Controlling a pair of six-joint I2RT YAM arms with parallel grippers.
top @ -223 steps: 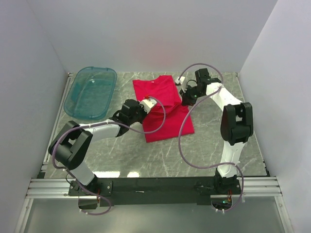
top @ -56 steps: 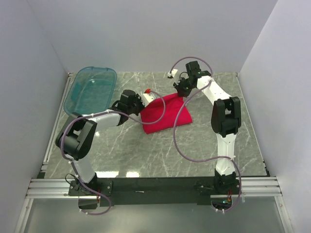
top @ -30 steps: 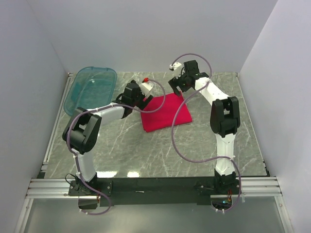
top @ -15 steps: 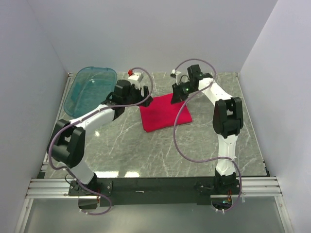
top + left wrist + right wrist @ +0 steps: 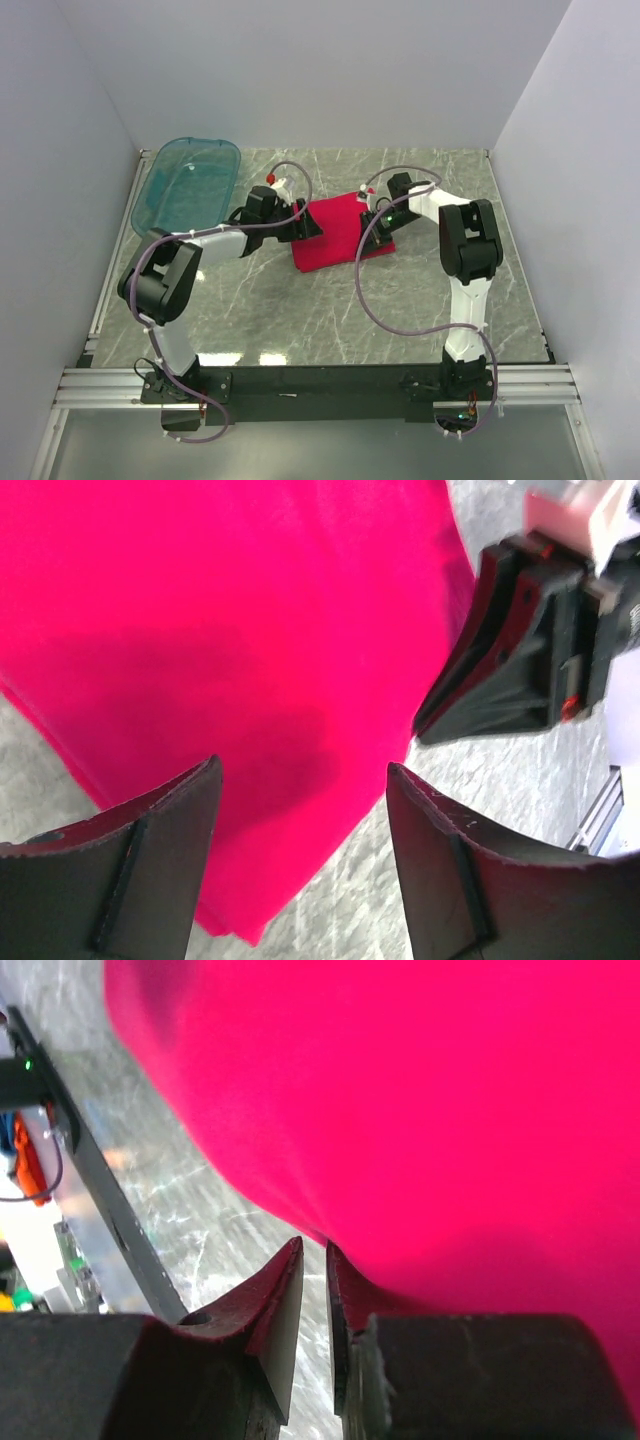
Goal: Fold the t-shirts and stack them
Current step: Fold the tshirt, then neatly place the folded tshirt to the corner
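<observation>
A red t-shirt (image 5: 338, 233) lies folded into a small rectangle on the marble table, behind the middle. My left gripper (image 5: 305, 226) is at its left edge. In the left wrist view that gripper (image 5: 302, 765) stands open just above the t-shirt (image 5: 230, 630), with nothing held between its fingers. My right gripper (image 5: 377, 222) is low at the shirt's right edge. In the right wrist view its jaws (image 5: 314, 1243) are closed to a thin slit, through which the table shows. The t-shirt (image 5: 420, 1090) bulges over one finger (image 5: 345, 1290).
A translucent teal tub (image 5: 188, 187) stands at the back left, a little beyond the left arm. White walls close in the table (image 5: 330, 310) at the back and on both sides. The right gripper's black fingers (image 5: 520, 650) show across the shirt in the left wrist view.
The right gripper has come down from the shirt's far right corner to its right side. The right jaws have closed almost fully, and the left jaws have opened wide.
</observation>
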